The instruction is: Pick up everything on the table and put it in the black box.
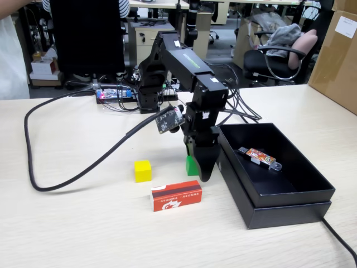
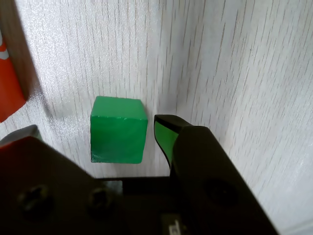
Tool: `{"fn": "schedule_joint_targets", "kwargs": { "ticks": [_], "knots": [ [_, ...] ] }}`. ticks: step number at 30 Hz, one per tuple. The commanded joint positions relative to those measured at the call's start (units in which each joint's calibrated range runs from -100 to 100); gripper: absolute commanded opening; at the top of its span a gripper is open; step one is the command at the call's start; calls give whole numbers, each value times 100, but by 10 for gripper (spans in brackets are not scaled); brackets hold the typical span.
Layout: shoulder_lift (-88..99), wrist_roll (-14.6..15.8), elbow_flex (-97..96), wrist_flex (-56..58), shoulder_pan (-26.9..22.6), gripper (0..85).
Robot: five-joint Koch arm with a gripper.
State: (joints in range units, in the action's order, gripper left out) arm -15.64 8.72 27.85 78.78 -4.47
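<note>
A small green cube (image 2: 119,129) rests on the pale wood-grain table (image 1: 78,229), and my gripper (image 2: 95,131) stands open astride it. The right jaw is a narrow gap from the cube, while the left jaw sits well clear of it. In the fixed view the gripper (image 1: 198,165) points down beside the green cube (image 1: 191,166), just left of the black box (image 1: 290,207). A yellow cube (image 1: 143,171) lies further left. The red carton (image 1: 176,196) with white print lies in front, and its corner (image 2: 9,93) shows in the wrist view.
An orange-patterned stick (image 1: 257,157) lies inside the black box. A thick black cable (image 1: 61,181) loops over the table's left half. A brown cardboard carton (image 1: 337,56) stands at the far right, and the arm's base and wiring (image 1: 148,95) are behind.
</note>
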Motion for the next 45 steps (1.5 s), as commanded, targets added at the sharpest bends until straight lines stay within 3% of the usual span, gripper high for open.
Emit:
{"fn": "schedule_joint_targets", "kwargs": {
  "ticks": [1, 3, 7, 14, 15, 22, 30, 34, 45],
  "knots": [
    [90, -10, 315, -29, 24, 420],
    [78, -20, 315, -73, 29, 415],
    [67, -20, 342, -107, 44, 307],
    [55, -29, 225, -133, 54, 289],
    [90, -20, 206, -228, 68, 125],
    [193, -20, 188, -237, 73, 23],
    [1249, -34, 342, -202, 54, 23],
    [3119, -73, 805, -176, -293, 23],
    [3096, -161, 850, -185, -918, 24]
  ]
}}
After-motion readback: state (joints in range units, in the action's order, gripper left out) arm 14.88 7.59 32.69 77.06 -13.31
